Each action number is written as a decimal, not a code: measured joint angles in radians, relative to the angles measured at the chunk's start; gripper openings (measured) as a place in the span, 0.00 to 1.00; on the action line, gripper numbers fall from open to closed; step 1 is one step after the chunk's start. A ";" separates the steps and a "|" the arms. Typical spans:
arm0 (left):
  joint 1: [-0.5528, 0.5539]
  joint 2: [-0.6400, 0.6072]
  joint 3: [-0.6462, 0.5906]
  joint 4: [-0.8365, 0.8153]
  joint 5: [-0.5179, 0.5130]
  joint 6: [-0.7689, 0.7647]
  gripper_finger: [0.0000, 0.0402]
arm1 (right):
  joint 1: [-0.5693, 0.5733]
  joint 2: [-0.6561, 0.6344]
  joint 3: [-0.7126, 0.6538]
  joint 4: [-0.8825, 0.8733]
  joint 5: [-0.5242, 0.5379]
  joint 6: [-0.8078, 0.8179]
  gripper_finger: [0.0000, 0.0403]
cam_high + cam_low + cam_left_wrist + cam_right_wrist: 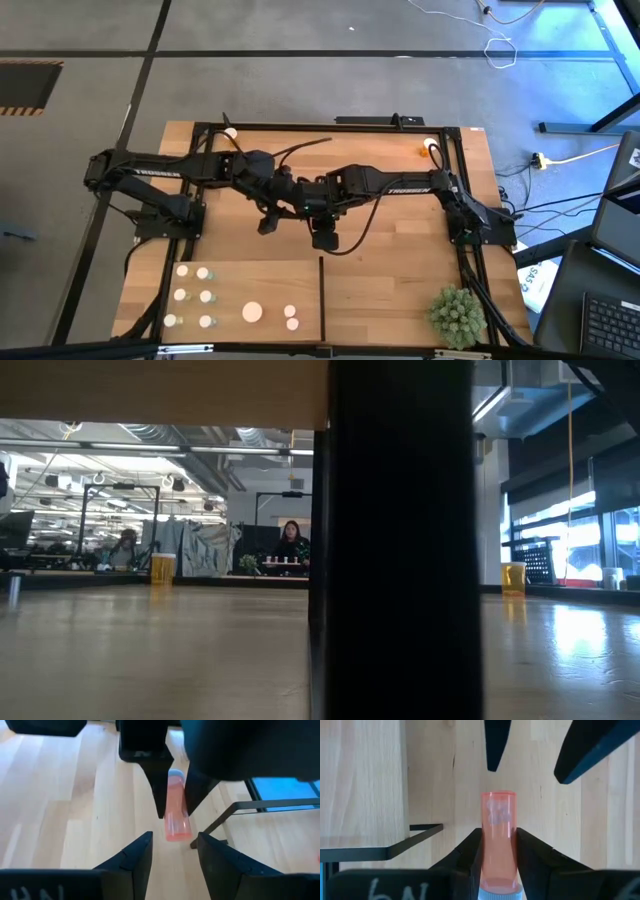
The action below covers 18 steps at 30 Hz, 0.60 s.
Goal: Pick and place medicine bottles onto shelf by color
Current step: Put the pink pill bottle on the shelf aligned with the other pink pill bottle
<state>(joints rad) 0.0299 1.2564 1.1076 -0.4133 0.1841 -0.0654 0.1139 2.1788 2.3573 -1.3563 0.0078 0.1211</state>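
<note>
An orange medicine bottle (498,835) hangs above the table's middle, with my right gripper (498,862) shut on it. My left gripper (172,855) stands open just short of the bottle's bottom end (177,834), with nothing between its fingers. The shelf (250,275) lies near the front edge, with a dark bar at its right end. Several white-capped bottles (205,297) stand on its left half. Two more bottles stand at the table's far edge, both orange (430,150) with white caps. My right gripper pinches the bottle's body near its cap end (498,870) between its two fingers (160,785). The fingers slant steeply down and lie along the bottle. The cap (500,895) sits back between them. The bottom end sticks out past the fingertips, clear of the table.
A spiky green plant ball (457,315) sits at the near right corner. A black frame (340,125) runs around the table. In the low view a dark post (400,540) blocks the middle. The shelf's right half (385,300) holds a large white round top and two small ones.
</note>
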 joint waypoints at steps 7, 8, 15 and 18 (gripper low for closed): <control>0.006 -0.001 0.000 0.001 -0.007 0.024 0.37 | 0.000 0.000 0.000 -0.001 0.002 0.000 0.26; 0.008 -0.001 0.000 -0.001 -0.004 0.024 0.37 | 0.000 0.000 0.000 -0.005 0.002 0.000 0.26; 0.009 -0.003 -0.031 -0.018 0.001 0.023 0.37 | 0.000 -0.018 0.000 -0.028 0.002 0.001 0.26; 0.009 -0.011 -0.060 0.025 0.002 0.014 0.37 | 0.000 -0.031 -0.001 -0.029 0.002 0.003 0.26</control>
<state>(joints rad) 0.0391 1.2449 1.0474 -0.3885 0.1863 -0.0514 0.1139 2.1480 2.3566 -1.3848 0.0097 0.1240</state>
